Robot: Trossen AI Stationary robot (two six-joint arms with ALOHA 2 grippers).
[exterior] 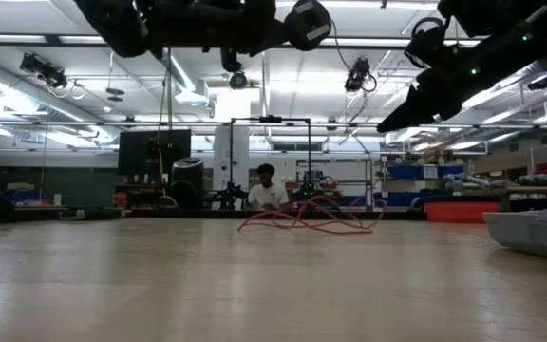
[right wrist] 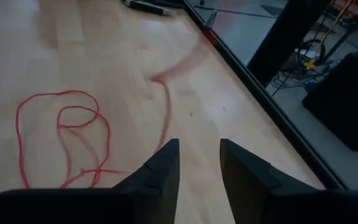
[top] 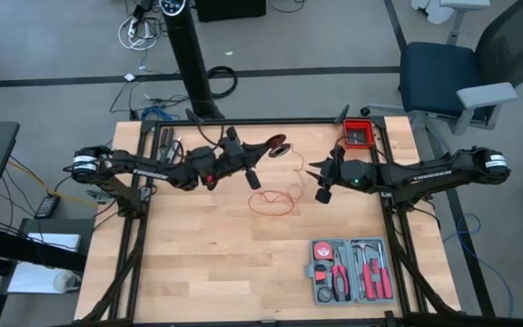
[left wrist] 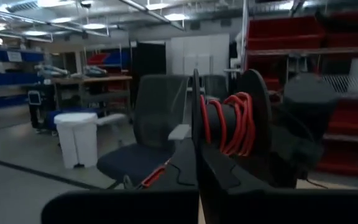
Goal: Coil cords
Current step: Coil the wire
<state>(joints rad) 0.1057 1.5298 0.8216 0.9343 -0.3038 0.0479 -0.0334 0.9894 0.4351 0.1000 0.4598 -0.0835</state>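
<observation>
The thin red cord lies partly in loose loops [top: 271,202] on the wooden table [top: 198,263]; the low view shows these loops [exterior: 302,220] too. The remainder is wound on a black spool [left wrist: 229,124]. A strand [top: 295,168] runs from the spool down toward the loops. My left gripper [top: 266,150] is shut on the spool [top: 279,144], raised above the table's far middle. My right gripper [right wrist: 197,163] is open and touches nothing. It hangs over the table, right of the loops [right wrist: 61,130], with a strand [right wrist: 166,112] just ahead of its fingertips. My left gripper pinches the thin edge of one spool flange [left wrist: 195,134] between its two shut fingers [left wrist: 182,174]. The fingers come about level from the table's left. The spool is lifted clear of the table, its wound red turns [left wrist: 232,121] beside the fingers.
An open grey tool case [top: 350,271] with red-handled tools lies at the near right. A small red bin [top: 359,134] stands at the far right corner. Black frame rails [top: 148,182] run along the table's left and right sides. Bare wood [top: 207,272] stretches near the front left.
</observation>
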